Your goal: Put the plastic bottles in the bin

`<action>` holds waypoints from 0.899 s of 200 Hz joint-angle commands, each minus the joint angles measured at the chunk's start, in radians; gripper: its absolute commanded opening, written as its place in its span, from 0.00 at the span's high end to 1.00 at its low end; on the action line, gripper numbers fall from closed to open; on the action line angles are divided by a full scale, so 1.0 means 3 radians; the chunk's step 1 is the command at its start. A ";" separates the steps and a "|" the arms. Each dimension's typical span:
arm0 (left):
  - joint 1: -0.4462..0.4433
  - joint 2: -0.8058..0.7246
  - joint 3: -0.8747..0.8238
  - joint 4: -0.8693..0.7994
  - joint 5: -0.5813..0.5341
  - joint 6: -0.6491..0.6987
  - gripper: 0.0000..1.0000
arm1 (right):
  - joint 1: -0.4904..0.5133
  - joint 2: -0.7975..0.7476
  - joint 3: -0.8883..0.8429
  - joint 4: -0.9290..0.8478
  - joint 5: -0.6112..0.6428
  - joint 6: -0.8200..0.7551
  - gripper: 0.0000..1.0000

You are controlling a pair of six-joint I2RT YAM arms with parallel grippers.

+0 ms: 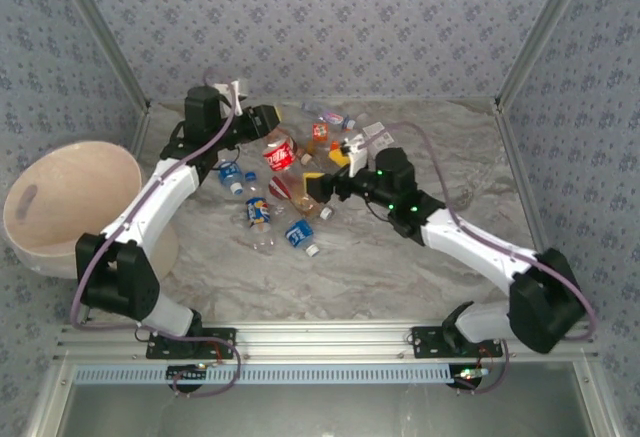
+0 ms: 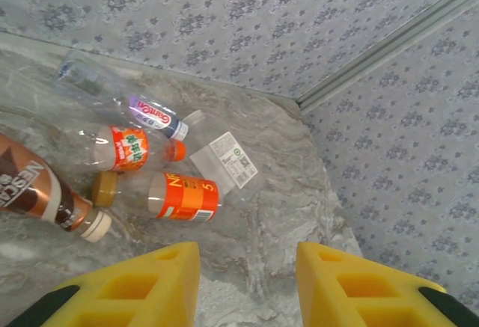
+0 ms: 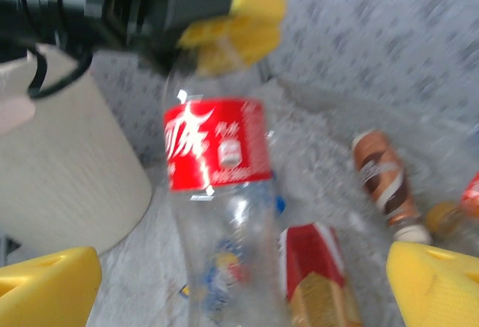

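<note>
My left gripper [image 1: 268, 122] is shut on the top of a clear plastic bottle with a red label [image 1: 280, 153]. In the right wrist view its yellow fingers [image 3: 232, 28] pinch the neck and the bottle [image 3: 213, 144] hangs down. The left wrist view has its fingertips [image 2: 247, 248] apart above the marble. My right gripper [image 1: 312, 187] is open just right of the bottle, its yellow pads [image 3: 241, 260] wide of the clear body and not touching. The pale bin [image 1: 70, 207] stands at the far left, its wall [image 3: 67, 170] behind the bottle.
Several loose bottles lie on the marble table: blue-labelled ones [image 1: 258, 212] in front, an orange-labelled one [image 2: 183, 196], a brown one [image 2: 37, 192] and a purple-labelled one [image 2: 150, 114] at the back. A red-and-gold one [image 3: 314, 274] lies under the right gripper. Patterned walls close the back and sides.
</note>
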 commanded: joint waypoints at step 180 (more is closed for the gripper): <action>0.0290 -0.0586 0.1210 -0.2128 -0.1345 0.0438 0.25 | -0.0396 0.0419 -0.0125 0.0286 0.0057 0.0278 0.00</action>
